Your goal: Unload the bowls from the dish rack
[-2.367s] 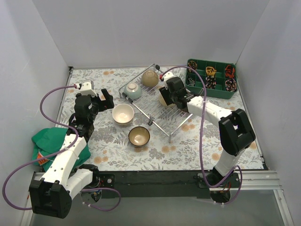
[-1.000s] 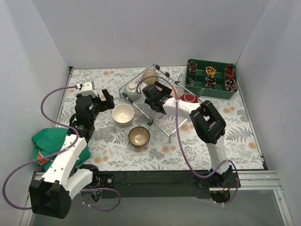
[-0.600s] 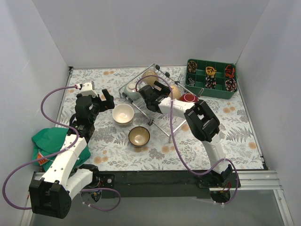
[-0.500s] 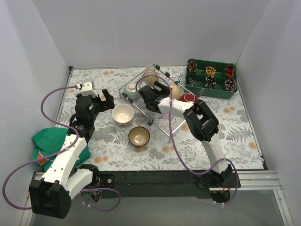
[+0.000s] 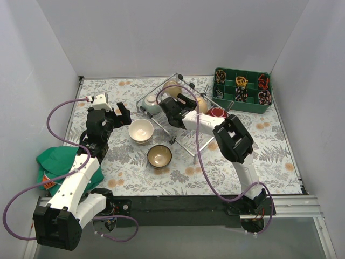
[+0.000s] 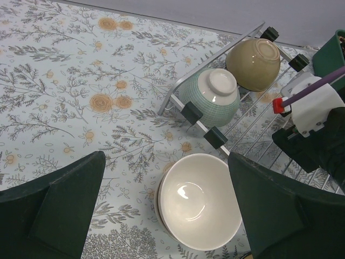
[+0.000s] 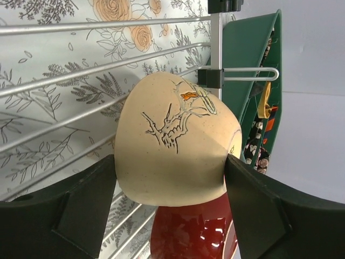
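Red bowl (image 7: 188, 237) cut off below, perhaps partly hidden behind cream bowl (image 7: 172, 145).

From here I see a table (image 5: 259, 156) covered in pale floral-print cloth. Plain white walls (image 5: 161, 32) box it in on three sides under even light, and a black strip (image 5: 178, 204) runs along its near edge.

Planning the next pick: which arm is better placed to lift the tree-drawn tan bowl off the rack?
Right: the right claw straddles that tan bowl on the rack. The left claw hangs open over a cream bowl on the table, off the rack.
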{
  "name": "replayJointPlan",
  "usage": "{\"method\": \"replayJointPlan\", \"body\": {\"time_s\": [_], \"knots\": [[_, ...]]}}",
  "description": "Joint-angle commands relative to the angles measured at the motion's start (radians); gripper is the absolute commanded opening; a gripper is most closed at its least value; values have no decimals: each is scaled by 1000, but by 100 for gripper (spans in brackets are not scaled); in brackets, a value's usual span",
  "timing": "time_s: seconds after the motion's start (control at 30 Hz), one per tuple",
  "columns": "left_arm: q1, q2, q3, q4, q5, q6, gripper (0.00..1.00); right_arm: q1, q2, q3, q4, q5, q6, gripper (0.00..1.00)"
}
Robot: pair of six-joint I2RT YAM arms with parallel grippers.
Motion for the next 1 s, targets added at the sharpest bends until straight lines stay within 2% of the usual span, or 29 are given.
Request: {"method": "replayJointPlan", "body": {"time_s": [0.0,0.37,0.57,0.97], "knots": [[-2,-29,-5,7,0,15,98,7,-136,-13,-60,-16,27,39],[-2,-26,-7,10,37,11,98,6,-335,-71,-62,-186,128,22],[-2,-22,-10,19,85,10,98,-16,-443,-116,-66,-379,258,22],[-3,-29,-24,59,365,-39,98,-65,-673,-266,3,-747,473,20]]}}
